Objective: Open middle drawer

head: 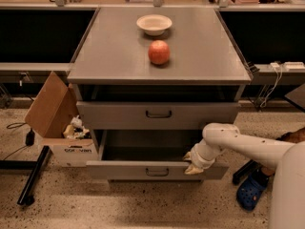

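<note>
The middle drawer [119, 170] is a wide grey metal drawer with a small dark bar handle [157, 172]. It stands pulled well out of the cabinet, and its dark inside shows. My gripper [193, 167] sits on the top edge of the drawer's front panel, right of the handle, at the end of my white arm [248, 147], which comes in from the right. The taller-fronted top drawer [119, 116] above is out a little. The lowest drawer is mostly hidden under the open one.
A red apple [159, 52] and a white bowl [154, 24] sit on the grey cabinet top [109, 56]. An open cardboard box [55, 116] stands on the floor at the left, beside a black bar [32, 178]. A blue shoe [252, 192] lies at the right.
</note>
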Robot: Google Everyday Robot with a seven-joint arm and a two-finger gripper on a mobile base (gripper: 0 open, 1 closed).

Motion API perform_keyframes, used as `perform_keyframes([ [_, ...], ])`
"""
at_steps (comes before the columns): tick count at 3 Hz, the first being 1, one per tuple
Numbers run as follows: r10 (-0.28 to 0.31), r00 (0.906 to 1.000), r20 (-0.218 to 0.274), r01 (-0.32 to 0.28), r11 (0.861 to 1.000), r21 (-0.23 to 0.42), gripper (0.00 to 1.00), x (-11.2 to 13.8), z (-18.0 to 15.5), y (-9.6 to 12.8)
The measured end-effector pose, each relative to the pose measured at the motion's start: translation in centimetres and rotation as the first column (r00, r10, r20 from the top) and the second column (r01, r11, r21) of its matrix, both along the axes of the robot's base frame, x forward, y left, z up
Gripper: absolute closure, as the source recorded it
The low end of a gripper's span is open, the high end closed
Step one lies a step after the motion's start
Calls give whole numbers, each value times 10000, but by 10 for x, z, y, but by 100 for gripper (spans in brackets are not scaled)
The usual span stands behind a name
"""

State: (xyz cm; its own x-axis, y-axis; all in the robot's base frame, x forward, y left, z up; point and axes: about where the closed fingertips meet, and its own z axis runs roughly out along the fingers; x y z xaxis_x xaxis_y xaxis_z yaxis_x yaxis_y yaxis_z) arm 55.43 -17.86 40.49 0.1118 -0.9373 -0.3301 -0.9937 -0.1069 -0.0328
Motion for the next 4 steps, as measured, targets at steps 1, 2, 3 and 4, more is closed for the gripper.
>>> perform_keyframes([
  [1, 0, 10000, 0, 0, 10000, 0, 19, 0, 0, 0],
  [2, 102, 9999, -21, -102, 9999, -68, 0, -3, -1, 1],
  [3, 727, 9972, -164, -734, 9961, -494, 0, -23, -5, 6],
  [4, 1401, 9895, -363, -1438, 9803, -1354, 0, -45, -9, 16],
])
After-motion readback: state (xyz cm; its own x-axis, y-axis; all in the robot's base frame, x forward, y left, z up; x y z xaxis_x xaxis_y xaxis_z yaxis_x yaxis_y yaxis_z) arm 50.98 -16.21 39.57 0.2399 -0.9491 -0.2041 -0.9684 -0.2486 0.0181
